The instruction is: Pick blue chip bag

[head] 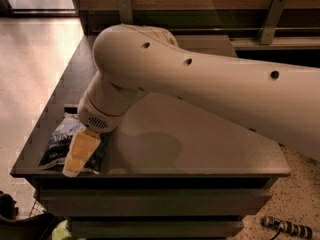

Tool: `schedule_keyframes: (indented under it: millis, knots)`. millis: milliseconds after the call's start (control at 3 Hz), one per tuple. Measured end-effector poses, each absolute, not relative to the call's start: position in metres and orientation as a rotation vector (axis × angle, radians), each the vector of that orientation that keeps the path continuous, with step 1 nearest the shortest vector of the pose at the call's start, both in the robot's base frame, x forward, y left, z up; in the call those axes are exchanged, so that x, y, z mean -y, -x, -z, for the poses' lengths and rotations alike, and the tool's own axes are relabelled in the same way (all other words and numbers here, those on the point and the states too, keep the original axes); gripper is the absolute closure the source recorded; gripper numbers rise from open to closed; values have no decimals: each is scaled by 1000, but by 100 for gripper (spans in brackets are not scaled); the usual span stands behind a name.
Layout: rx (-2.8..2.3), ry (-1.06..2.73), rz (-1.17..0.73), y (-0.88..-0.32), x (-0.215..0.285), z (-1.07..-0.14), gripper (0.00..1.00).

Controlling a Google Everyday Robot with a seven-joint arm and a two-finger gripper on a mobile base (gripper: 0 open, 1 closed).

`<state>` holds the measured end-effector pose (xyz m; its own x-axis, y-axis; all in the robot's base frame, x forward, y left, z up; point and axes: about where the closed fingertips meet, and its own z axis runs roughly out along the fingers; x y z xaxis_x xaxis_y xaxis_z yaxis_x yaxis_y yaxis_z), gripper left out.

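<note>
My gripper (pixel 75 161) is over the blue chip bag (pixel 56 143) at the front-left corner of the table (pixel 210 149).

Pale polished floor (pixel 30 69) fills the far left. Next to it, the blue chip bag lies flat on the dark table's front-left corner, with white lettering partly showing and its near edge close to the table's front rim. My yellowish gripper slants down and leftward across the bag's right part, its tip near the bag's front edge. I cannot tell how wide it is open, or whether it has hold of the bag. Above it, my thick white arm (pixel 210 84) stretches across the table to the right edge of the view, with a shadow under it on the bare tabletop. At bottom right, a small banded cylinder (pixel 286 227) lies on speckled floor.
</note>
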<state>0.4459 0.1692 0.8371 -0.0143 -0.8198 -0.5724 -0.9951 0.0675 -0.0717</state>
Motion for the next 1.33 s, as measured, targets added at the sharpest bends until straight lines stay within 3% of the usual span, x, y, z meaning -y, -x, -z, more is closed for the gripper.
schedule_keyframes:
  millis: [333, 1333]
  knots:
    - [-1878, 1826, -533, -437, -186, -827, 13]
    - [-1868, 1831, -521, -434, -188, -832, 83]
